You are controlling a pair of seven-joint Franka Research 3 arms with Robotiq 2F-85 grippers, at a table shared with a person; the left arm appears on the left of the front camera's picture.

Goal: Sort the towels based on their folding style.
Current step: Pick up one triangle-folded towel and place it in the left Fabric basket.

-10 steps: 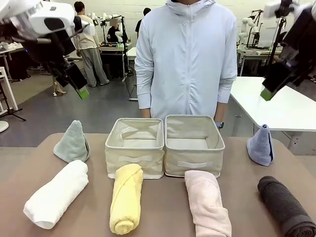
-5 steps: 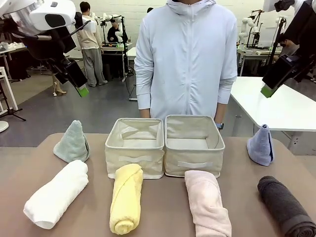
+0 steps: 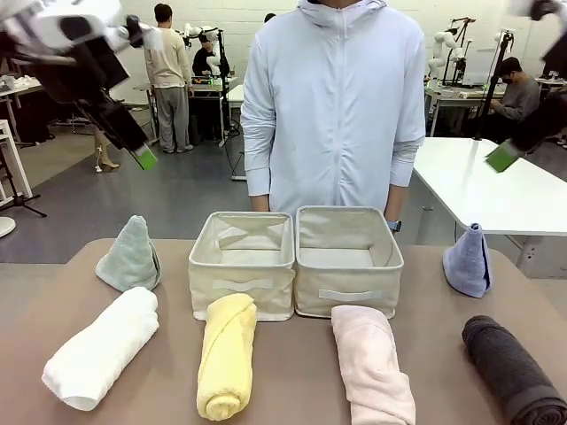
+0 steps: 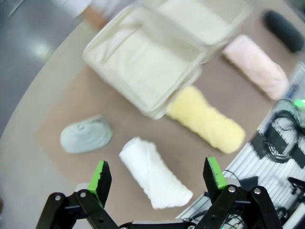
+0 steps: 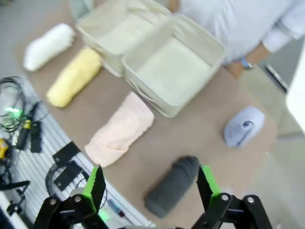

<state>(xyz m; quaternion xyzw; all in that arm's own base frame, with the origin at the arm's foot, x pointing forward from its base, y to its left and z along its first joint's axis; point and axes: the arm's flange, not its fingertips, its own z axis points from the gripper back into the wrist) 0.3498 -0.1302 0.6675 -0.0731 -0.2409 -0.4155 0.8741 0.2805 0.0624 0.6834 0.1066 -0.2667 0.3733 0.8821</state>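
Note:
Six towels lie on the brown table. A white roll point(image 3: 102, 347), a yellow roll point(image 3: 226, 354), a pink roll point(image 3: 372, 363) and a dark grey roll point(image 3: 514, 370) lie along the near edge. A sage-green cone point(image 3: 130, 255) stands far left and a light-blue cone point(image 3: 468, 260) far right. My left gripper point(image 3: 146, 159) hangs high above the left end, open and empty, and looks down at the white roll point(image 4: 152, 171). On the other side my right gripper point(image 3: 502, 158), also open and empty, hovers high over the dark grey roll point(image 5: 174, 183).
Two beige fabric bins point(image 3: 242, 232) point(image 3: 347, 228) stand side by side at the table's middle, both empty. A person in a pale blue jacket point(image 3: 332, 106) stands right behind them. A white table point(image 3: 505, 190) lies beyond the right end.
The right gripper has swung further right and slightly up. The left gripper has shifted a little up. The towels and bins have not moved.

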